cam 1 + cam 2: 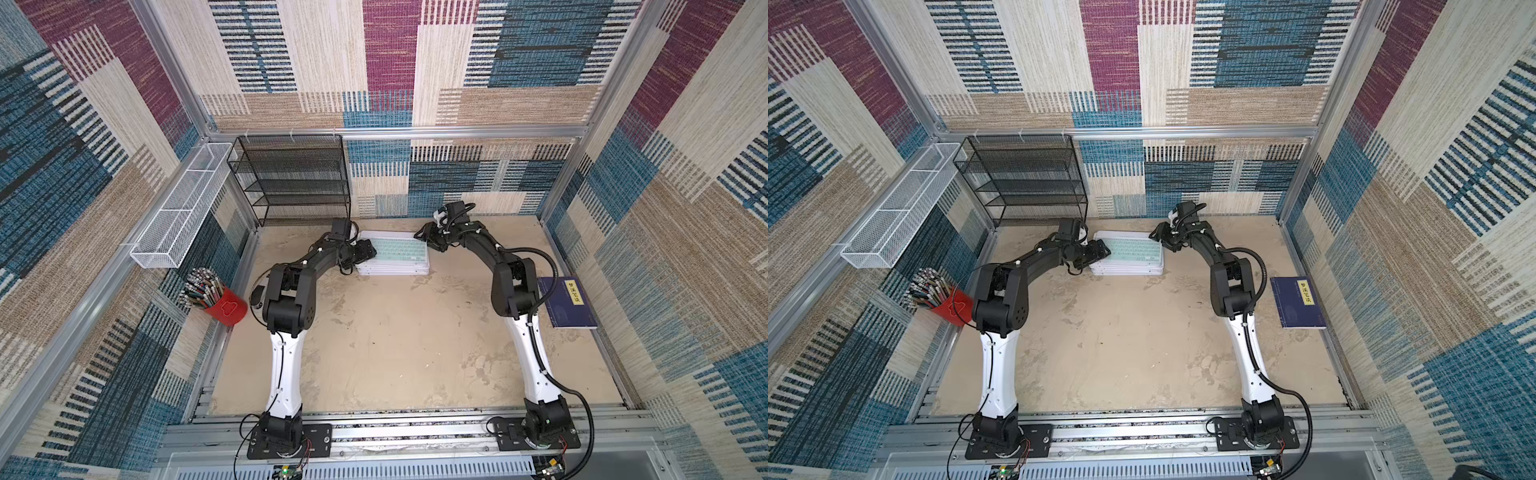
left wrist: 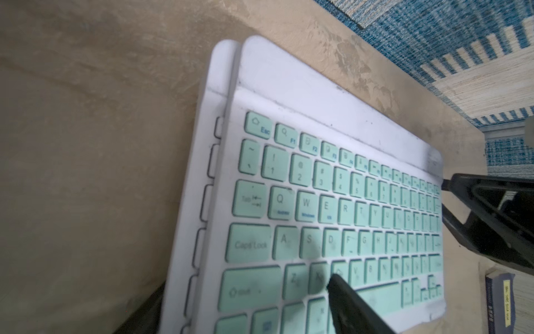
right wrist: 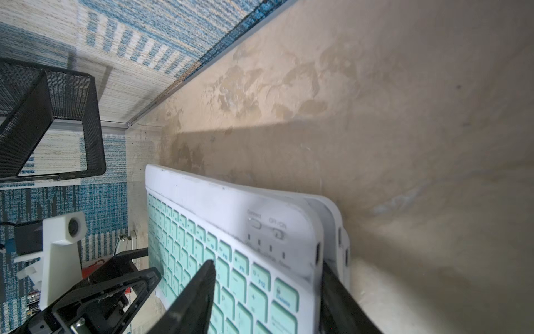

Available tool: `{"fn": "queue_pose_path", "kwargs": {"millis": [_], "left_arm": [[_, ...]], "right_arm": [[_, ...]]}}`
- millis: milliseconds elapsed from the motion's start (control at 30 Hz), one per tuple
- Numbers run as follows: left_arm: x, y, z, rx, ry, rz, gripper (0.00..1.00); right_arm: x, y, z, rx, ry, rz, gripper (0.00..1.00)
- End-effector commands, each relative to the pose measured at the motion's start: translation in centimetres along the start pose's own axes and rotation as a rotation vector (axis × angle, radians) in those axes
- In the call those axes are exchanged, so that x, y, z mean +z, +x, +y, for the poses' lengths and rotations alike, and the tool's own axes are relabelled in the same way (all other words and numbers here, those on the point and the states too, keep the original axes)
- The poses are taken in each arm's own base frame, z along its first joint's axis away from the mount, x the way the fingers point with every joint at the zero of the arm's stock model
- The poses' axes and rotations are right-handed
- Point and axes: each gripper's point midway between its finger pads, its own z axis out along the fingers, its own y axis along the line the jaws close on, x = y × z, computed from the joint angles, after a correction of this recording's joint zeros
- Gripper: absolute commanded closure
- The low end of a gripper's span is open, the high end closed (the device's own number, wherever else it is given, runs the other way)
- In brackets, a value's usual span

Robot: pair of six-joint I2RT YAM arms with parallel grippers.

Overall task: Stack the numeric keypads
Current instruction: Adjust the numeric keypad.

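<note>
Mint kbd (image 1: 397, 248) atop keypad stack (image 1: 392, 271); L gripper (image 1: 367, 251) & R gripper (image 1: 419, 236) straddle its ends, jaws parted, gripping nothing, prob. squaring it up.

Under the mint keypad (image 1: 397, 249) the lower keypads (image 1: 392, 271) show only white edges; the left gripper (image 1: 371, 252) hides the stack's 9 o'clock end.

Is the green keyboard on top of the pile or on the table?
On top. The mint green keypad sits on the pile of white-framed keypads; their edges show under it in both top views.
</note>
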Motion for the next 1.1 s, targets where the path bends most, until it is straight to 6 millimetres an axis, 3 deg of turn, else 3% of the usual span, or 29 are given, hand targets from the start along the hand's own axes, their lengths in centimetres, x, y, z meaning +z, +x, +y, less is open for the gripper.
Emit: {"fn": "queue_pose_path", "kwargs": {"millis": [0,467,733,833,967,1067], "left_arm": [[-0.2,0.2,-1.3,0.016,0.04,-0.003,0.18],[-1.0,0.9,-1.1,0.052,-0.021,-0.004,0.12],[-3.6,-0.5,1.0,0.07,-0.173,-0.084,0.01],[-5.9,-1.4,1.9,0.084,-0.274,-0.123,0.01],[-9.7,-1.6,2.1,0.095,-0.334,-0.194,0.01],[-13.4,-0.3,2.4,0.097,-0.351,-0.264,0.01]], "right_arm": [[0.0,1.3,-0.8,0.016,0.049,0.028,0.42],[-1.7,1.4,-0.8,0.007,0.09,-0.005,0.39],[-3.8,0.7,-0.8,-0.02,0.163,-0.059,0.31],[-6.0,0.5,0.2,-0.046,0.175,-0.104,0.24],[-10.6,0.6,2.5,-0.107,0.163,-0.186,0.01],[-15.4,1.5,5.7,-0.193,0.104,-0.281,0.01]]}}
